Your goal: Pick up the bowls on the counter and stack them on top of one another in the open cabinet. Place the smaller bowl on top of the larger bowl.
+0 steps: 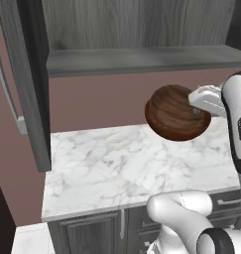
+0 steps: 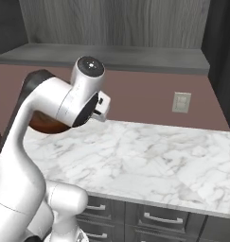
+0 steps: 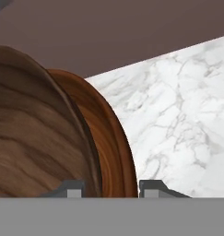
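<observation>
Left base view: a wooden bowl [image 1: 175, 112] hangs tilted above the counter [image 1: 102, 168], below the open cabinet [image 1: 142, 58] shelf, so the carry step is underway. Hand view: the gripper [image 3: 111, 188] clamps the bowl's rim; next, I judge, lift to shelf height.

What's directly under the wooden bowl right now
The wooden bowl is held tilted in the gripper above the white marble counter. A second, larger bowl shows beneath it.
</observation>
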Controlling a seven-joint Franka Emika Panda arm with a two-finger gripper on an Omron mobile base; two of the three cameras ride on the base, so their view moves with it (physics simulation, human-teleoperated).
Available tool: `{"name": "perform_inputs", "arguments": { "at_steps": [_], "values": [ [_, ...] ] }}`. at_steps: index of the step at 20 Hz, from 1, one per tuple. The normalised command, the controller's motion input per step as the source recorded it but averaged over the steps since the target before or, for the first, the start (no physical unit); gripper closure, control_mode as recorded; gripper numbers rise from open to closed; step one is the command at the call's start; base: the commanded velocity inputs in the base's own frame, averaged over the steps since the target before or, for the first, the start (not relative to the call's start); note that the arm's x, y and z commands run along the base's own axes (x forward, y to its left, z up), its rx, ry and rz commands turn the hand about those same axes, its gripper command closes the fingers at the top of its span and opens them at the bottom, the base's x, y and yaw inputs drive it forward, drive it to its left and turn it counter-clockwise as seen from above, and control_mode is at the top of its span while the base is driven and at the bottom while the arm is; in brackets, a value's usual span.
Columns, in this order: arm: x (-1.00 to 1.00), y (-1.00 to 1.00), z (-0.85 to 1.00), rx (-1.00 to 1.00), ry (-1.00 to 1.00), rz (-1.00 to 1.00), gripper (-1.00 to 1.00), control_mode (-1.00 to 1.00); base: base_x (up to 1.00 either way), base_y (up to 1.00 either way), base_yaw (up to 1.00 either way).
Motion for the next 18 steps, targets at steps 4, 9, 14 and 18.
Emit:
{"name": "perform_inputs", "arguments": {
  "at_steps": [4, 9, 14, 18],
  "values": [
    [-0.44, 0.06, 0.45, 0.05, 0.0, 0.06, 1.0, -1.0, 0.0, 0.0, 0.0],
    [-0.58, 0.0, 0.62, 0.08, -0.06, 0.03, 1.0, -1.0, 0.0, 0.0, 0.0],
    [-0.28, 0.02, 0.72, 0.1, -0.17, 0.0, 1.0, -1.0, 0.0, 0.0, 0.0],
    [0.01, 0.04, 0.61, 0.1, -0.15, -0.08, 1.0, -1.0, 0.0, 0.0, 0.0]
  ]
}}
